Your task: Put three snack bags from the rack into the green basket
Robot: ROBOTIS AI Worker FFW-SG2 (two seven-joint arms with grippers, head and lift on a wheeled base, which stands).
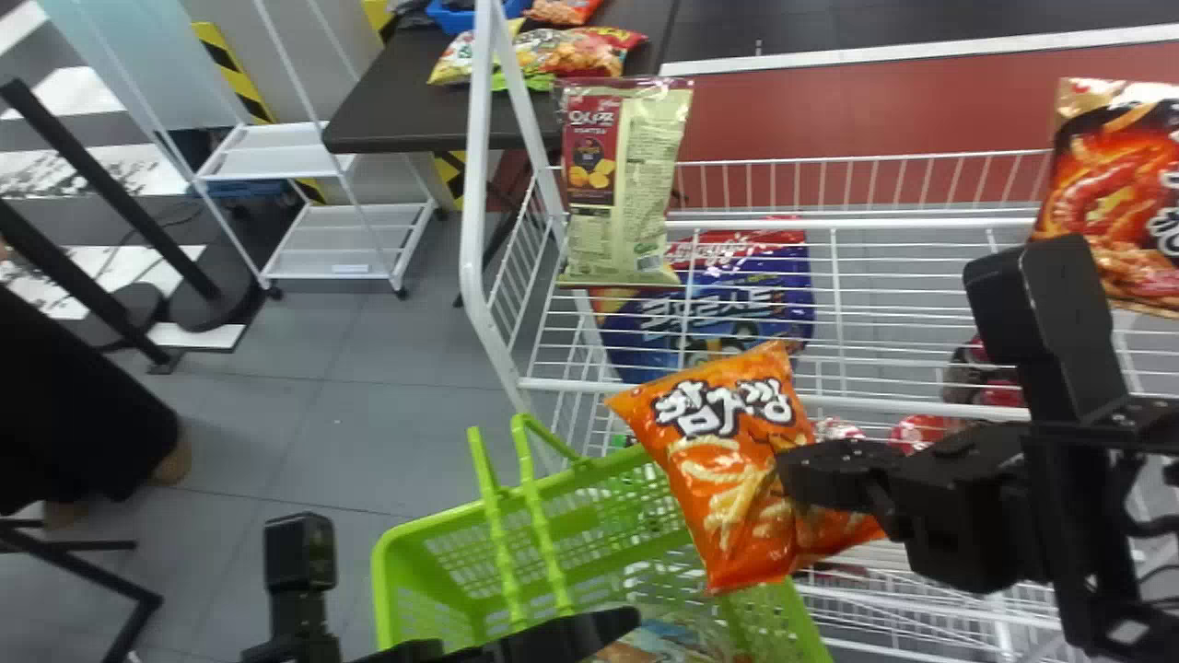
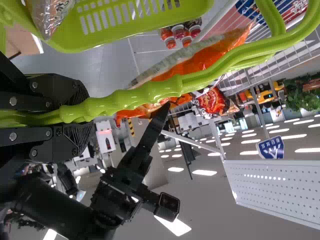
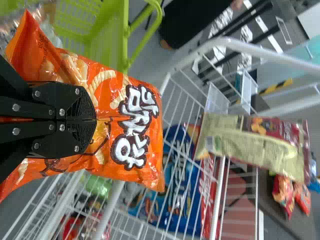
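Well, the orange snack bag [image 1: 723, 460] seems plump.

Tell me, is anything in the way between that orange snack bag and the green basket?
Possibly the right-hand rim of the green basket: the orange snack bag, in the right gripper, seems to hang partly beyond it. The raised handles, held in the left gripper, stand left of the bag. Nothing else visible lies between.

Glossy film, smooth plastic, painted metal.
The green basket [image 1: 396, 540] is smooth plastic with shiny, ridged handles [image 2: 160, 90]; above the basket, the orange snack bag [image 1: 723, 451] is glossy, creased film. Beyond the basket, the rack [image 1: 476, 184] looks like smooth, white-coated metal.
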